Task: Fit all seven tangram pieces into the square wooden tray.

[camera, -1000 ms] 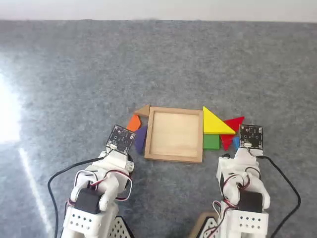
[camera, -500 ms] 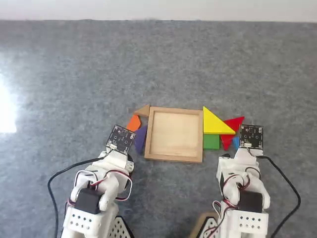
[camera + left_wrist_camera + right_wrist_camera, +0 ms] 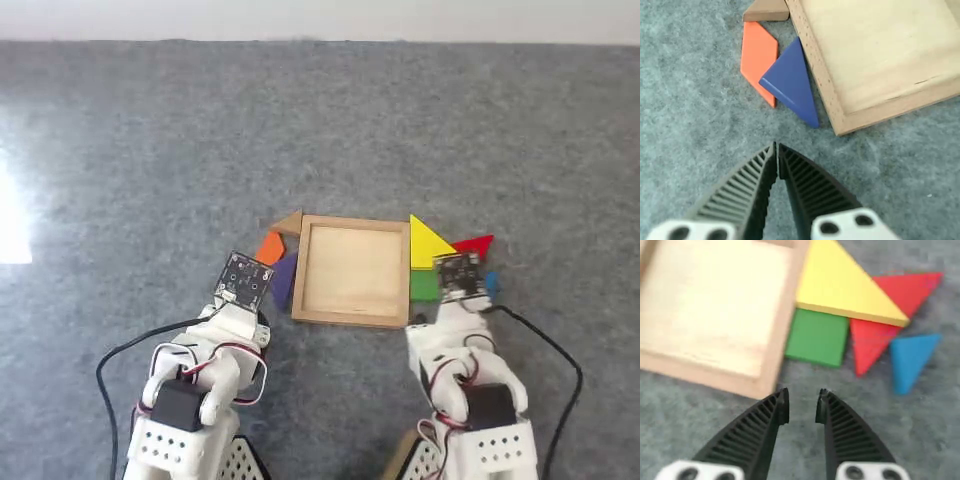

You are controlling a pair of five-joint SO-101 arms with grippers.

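Stillness marks the left side: the left gripper (image 3: 776, 150) sits where it was a second ago, its fingers pressed together on nothing, above the grey carpeted table (image 3: 150, 150) just short of the dark blue triangle (image 3: 792, 82). That triangle lies against the left rim of the square wooden tray (image 3: 821, 75) and touches the orange parallelogram (image 3: 758, 57), with the tan wooden triangle (image 3: 767, 11) at the tray's far corner. The tray itself holds no piece. Along its right rim lie the large yellow triangle (image 3: 840, 282) and the green square (image 3: 817, 336). The red triangle (image 3: 907, 287) touches the yellow one, and the small light blue triangle (image 3: 910, 357) lies farthest out. In the last half second the right arm has swung inward toward the tray, so the right gripper (image 3: 801, 402), fingers slightly apart and empty, now points at the green square. This reads as an opening approach, with all seven pieces yet to be placed.
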